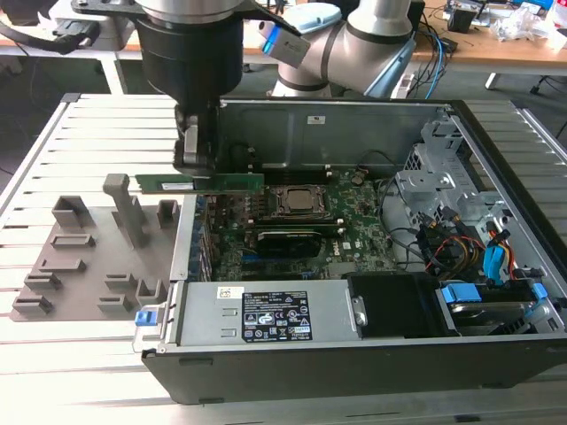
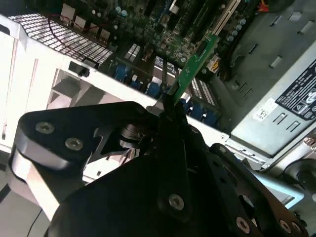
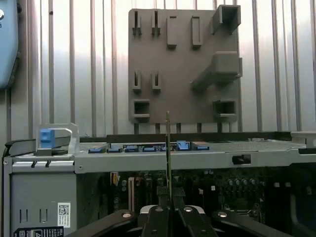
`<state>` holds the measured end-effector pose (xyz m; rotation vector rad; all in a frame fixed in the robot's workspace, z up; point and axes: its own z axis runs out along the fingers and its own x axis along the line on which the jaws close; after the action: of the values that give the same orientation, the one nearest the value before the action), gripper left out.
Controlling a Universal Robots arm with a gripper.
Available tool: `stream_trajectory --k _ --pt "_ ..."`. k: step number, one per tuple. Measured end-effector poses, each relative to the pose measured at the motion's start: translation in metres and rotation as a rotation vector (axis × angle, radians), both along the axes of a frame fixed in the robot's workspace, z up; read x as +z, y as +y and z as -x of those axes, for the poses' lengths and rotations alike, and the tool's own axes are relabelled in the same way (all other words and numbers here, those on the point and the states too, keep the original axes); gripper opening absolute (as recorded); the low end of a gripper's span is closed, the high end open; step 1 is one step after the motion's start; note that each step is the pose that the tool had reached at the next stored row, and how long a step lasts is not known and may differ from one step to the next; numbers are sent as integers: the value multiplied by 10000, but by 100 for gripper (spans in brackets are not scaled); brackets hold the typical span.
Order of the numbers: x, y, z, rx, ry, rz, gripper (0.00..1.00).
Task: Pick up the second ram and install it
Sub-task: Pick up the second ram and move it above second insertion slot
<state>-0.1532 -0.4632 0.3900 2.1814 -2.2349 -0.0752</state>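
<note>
While I watch through the exterior view, the hand [image 1: 193, 166] is closed on the second ram [image 1: 232, 181], gripping its upper edge near mid-length. The stick hangs in the air, level and on edge. Its long axis crosses above the wall of the open computer case [image 1: 337, 133] that faces the grey holder tray [image 1: 80, 266]. One end points out over the tray. The other points inward toward the processor socket [image 1: 301, 202] on the motherboard [image 1: 359, 217]. The stick therefore lies directly beneath the hand, and I judge it is not yet seated.

In the first wrist view the second ram [image 3: 168, 143] appears edge-on, a thin line rising from the hand [image 3: 169, 190]. The case wall and the holder tray [image 3: 182, 64] lie beyond it, so its squareness to the case shows here. The exterior view cannot show that.

In the second wrist view the second ram [image 2: 195, 61] shows its green face, projecting from the hand [image 2: 169, 101] over the case interior.
</note>
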Motion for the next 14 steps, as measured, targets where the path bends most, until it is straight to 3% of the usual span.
stream_trajectory --k 7,14 --pt "1 4 -434 -1 12 1 14" --pt "0 11 -673 0 19 1 14"
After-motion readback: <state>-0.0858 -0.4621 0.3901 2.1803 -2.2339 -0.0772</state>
